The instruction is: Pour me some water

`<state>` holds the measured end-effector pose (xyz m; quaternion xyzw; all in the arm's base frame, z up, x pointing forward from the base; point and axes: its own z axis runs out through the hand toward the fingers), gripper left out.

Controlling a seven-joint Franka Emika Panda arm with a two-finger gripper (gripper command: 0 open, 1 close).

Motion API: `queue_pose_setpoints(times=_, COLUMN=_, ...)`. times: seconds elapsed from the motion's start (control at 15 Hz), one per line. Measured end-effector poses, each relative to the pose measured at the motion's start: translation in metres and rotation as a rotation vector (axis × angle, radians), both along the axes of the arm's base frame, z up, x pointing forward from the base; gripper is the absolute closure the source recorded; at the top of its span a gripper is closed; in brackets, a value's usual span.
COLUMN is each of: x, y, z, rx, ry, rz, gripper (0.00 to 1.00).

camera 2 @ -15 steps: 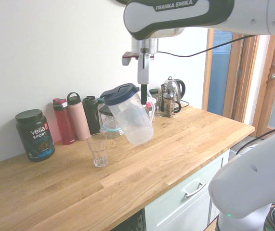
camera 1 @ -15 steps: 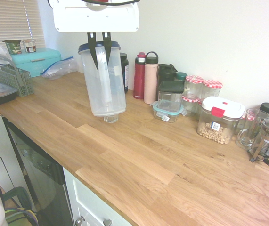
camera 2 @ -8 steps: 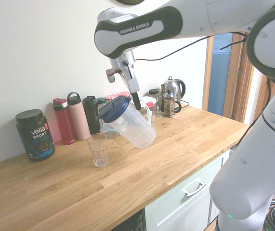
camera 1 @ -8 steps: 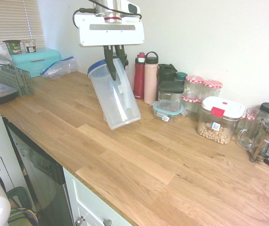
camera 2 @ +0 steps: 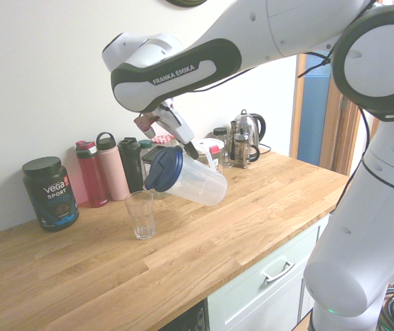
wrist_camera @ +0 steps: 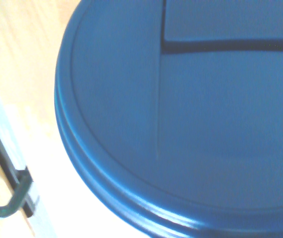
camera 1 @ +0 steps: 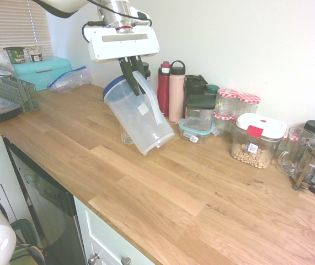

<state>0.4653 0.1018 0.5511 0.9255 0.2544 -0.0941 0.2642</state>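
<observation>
A clear plastic pitcher (camera 1: 144, 120) with a blue lid (camera 2: 163, 169) hangs tilted steeply above the wooden counter (camera 1: 163, 187). Its lid end leans toward a clear drinking glass (camera 2: 140, 214). My gripper (camera 1: 133, 74) is shut on the pitcher's handle near the lid. The glass stands upright on the counter just below and beside the lid; in the first exterior view only a sliver of the glass (camera 1: 126, 136) shows behind the pitcher. No water is visible in the pitcher or the glass. The blue lid (wrist_camera: 181, 114) fills the wrist view.
Along the wall stand a red bottle (camera 1: 163, 88), a pink bottle (camera 1: 176, 91), a dark tub (camera 2: 50, 193), food containers (camera 1: 198, 118), a nut jar (camera 1: 256, 141), a French press (camera 1: 311, 165) and a kettle (camera 2: 248, 134). A teal box (camera 1: 41, 72) and a rack (camera 1: 16, 91) sit farther along.
The pitcher has tipped from nearly upright to steeply tilted, its lid swinging down toward the glass as the wrist turned. The glass has stayed put.
</observation>
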Motion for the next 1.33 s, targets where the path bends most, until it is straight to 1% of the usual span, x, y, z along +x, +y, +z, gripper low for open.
queue_pose_setpoints(times=0.27, x=0.024, y=0.008, z=-0.011, rx=-0.052, ry=-0.004, rz=0.020, gripper=1.00)
queue_pose_setpoints(times=0.53, x=0.032, y=0.015, z=-0.013, rx=-0.110, ry=-0.026, rz=0.050, gripper=1.00)
queue_pose_setpoints(times=0.73, x=0.038, y=0.022, z=-0.024, rx=-0.145, ry=-0.034, rz=0.063, gripper=1.00)
queue_pose_setpoints(times=1.2, x=0.064, y=0.030, z=-0.029, rx=-0.185, ry=-0.067, rz=0.067, gripper=1.00)
queue_pose_setpoints(times=1.33, x=0.066, y=0.031, z=-0.029, rx=-0.202, ry=-0.071, rz=0.077, gripper=1.00)
